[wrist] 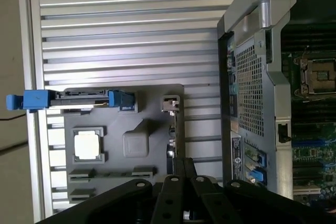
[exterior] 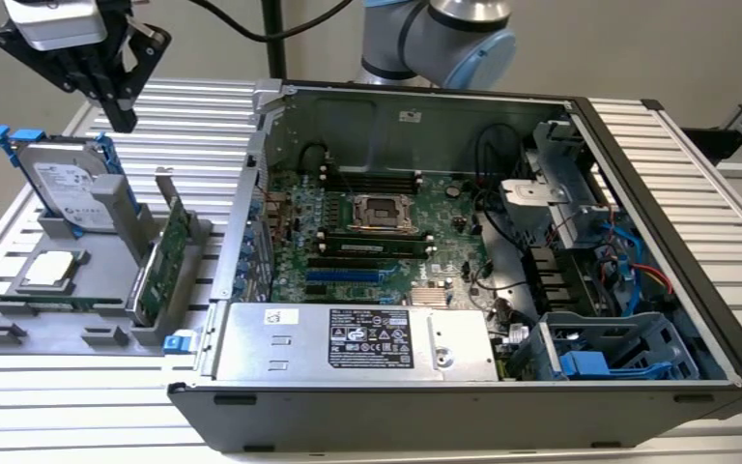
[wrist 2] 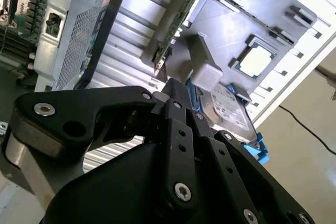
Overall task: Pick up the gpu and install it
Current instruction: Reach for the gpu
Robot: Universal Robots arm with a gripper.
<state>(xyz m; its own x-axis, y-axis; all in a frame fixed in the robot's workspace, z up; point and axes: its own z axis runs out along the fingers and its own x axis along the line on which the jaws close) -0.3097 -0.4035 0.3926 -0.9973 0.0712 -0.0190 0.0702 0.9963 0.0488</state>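
The gpu (exterior: 162, 259) stands on its long edge in a grey holder (exterior: 49, 319) on the exterior view's left, green board facing the case, silver bracket at its far end. In the first wrist view the gpu (wrist: 171, 129) appears edge-on, and in the second wrist view the gpu (wrist 2: 176, 17) is a thin green strip. My gripper (exterior: 123, 118) hangs well above the holder's far end, fingers pressed together, holding nothing. The black fingertips (wrist 2: 176, 85) point down toward the holder, and in the first wrist view my gripper (wrist: 184, 162) is just short of the card.
An open computer case (exterior: 655, 193) lies on the slatted table, motherboard (exterior: 371, 222) exposed, power supply (exterior: 345, 338) at its front. A hard drive in a blue caddy (exterior: 69, 184) and a processor chip (exterior: 49, 271) share the holder. The case wall (exterior: 248, 222) rises right beside the gpu.
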